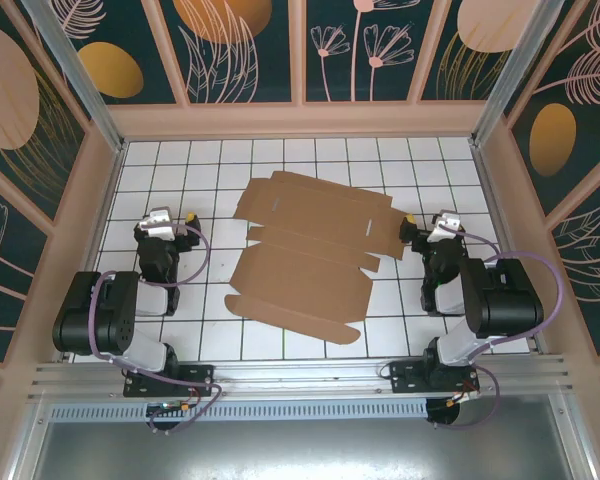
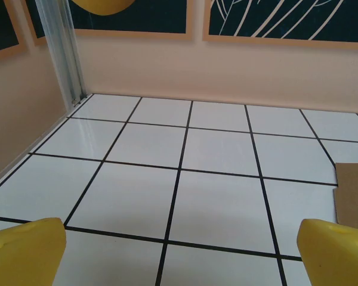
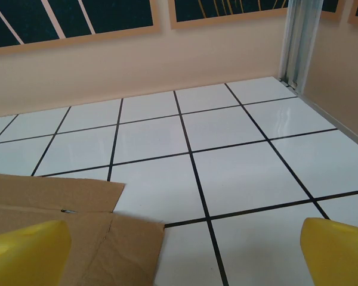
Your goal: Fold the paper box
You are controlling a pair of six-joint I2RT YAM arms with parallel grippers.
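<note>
The box [image 1: 310,255] lies flat, unfolded, mid table [image 1: 180,165]; no flap raised, every fold is left. Left gripper [image 1: 187,224] at its nine o'clock and right gripper [image 1: 413,226] at three both gape wide, empty

The top view looks steeply down from above and behind the arm bases. It is far enough off to take in the whole white, black-gridded tile counter [image 1: 210,150], with the flat brown die-cut cardboard sheet [image 1: 310,255] lying between the left fingers [image 1: 192,216] and the right fingers [image 1: 408,219]. The left wrist camera sits low, just behind its own yellow fingers [image 2: 24,250]. It faces forward over the tiles to the beige far wall [image 2: 227,71], and the sheet's edge [image 2: 353,190] comes in beyond the right-hand finger. The right wrist camera, equally low, faces the same wall [image 3: 137,65], with the sheet's corner [image 3: 65,202] just ahead of its left-hand finger. All three views share the cardboard and nearby tiles.
</note>
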